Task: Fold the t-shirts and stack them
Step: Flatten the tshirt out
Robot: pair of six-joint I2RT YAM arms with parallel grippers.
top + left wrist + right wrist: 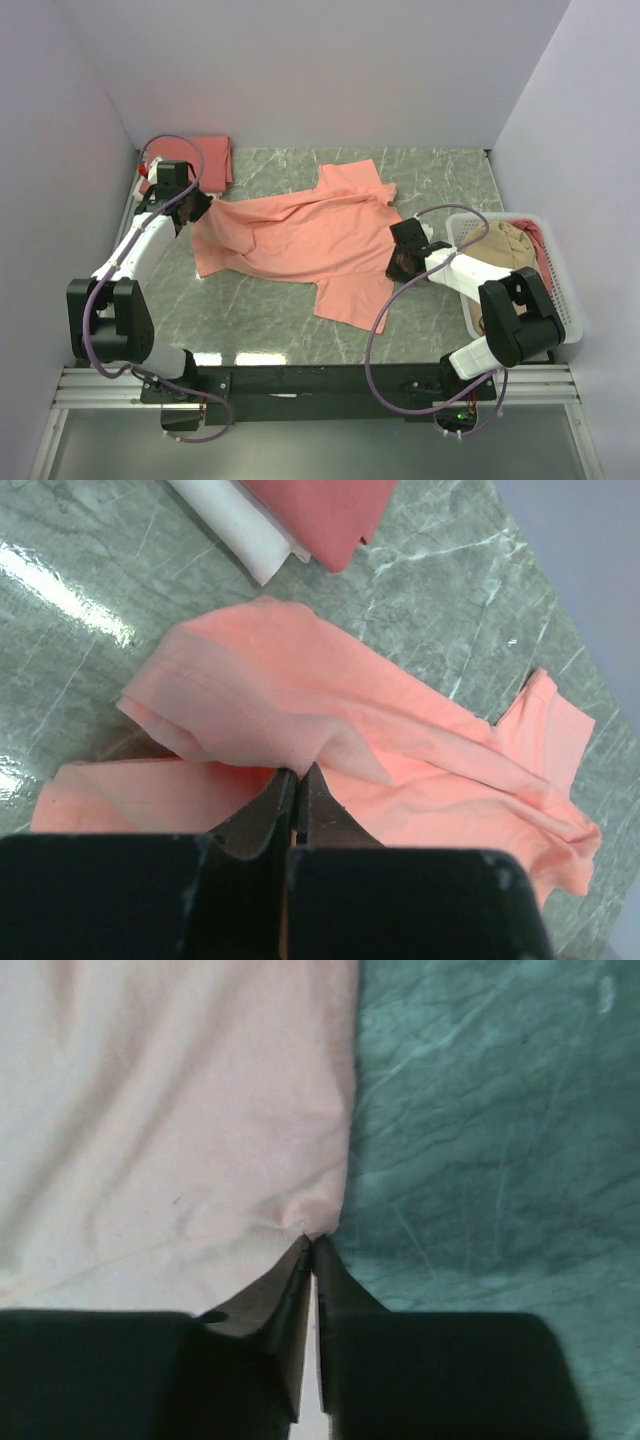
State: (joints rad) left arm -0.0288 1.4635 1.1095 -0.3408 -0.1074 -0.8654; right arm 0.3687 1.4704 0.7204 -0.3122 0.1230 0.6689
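Salmon-pink t-shirt (300,235) lies spread alone in the middle of the worktop (270,325). Its left edge is clamped in the left end effector (297,772) and its right edge in the right end effector (310,1242), both jaws nearly together. One folded stack sits at far left: the overhead view shows mainly its red-pink t-shirt (210,158), while the left wrist view reveals a white t-shirt (250,540) beneath. One basket (565,300), right, holds a tan t-shirt (505,245).
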